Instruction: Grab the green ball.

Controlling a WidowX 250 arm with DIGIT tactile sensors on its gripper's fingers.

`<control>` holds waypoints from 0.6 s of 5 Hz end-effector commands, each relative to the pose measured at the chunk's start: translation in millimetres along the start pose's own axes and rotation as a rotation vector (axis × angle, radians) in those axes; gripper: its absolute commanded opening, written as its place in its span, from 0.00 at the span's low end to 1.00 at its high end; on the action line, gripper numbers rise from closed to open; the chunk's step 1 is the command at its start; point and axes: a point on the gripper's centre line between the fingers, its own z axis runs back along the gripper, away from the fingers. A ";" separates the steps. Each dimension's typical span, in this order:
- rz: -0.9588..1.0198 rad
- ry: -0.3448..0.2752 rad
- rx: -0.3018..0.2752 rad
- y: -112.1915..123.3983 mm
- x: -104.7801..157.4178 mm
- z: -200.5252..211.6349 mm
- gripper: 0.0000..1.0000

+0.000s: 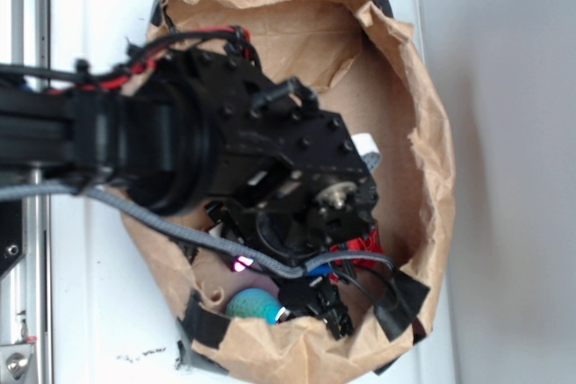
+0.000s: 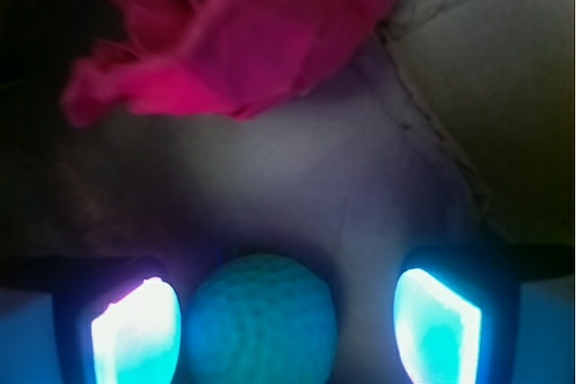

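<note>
The green ball (image 2: 261, 323), round and finely dimpled, lies on the bag floor between my two glowing pads. It sits close against the left pad (image 2: 135, 330), and a clear gap separates it from the right pad (image 2: 438, 325). My gripper (image 2: 286, 325) is open around it. In the exterior view the ball (image 1: 252, 304) shows at the bag's near edge, just below the black wrist, and the gripper (image 1: 265, 290) reaches down into the bag, mostly hidden by the arm.
A crumpled red wad (image 2: 243, 33) lies just beyond the ball; a bit of it shows in the exterior view (image 1: 360, 245). The brown paper bag (image 1: 423, 132) walls in the whole area. A small white item (image 1: 367, 145) lies by the arm.
</note>
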 end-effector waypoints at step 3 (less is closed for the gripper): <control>-0.088 0.101 0.050 1.9 -8.6 -4.0 0.00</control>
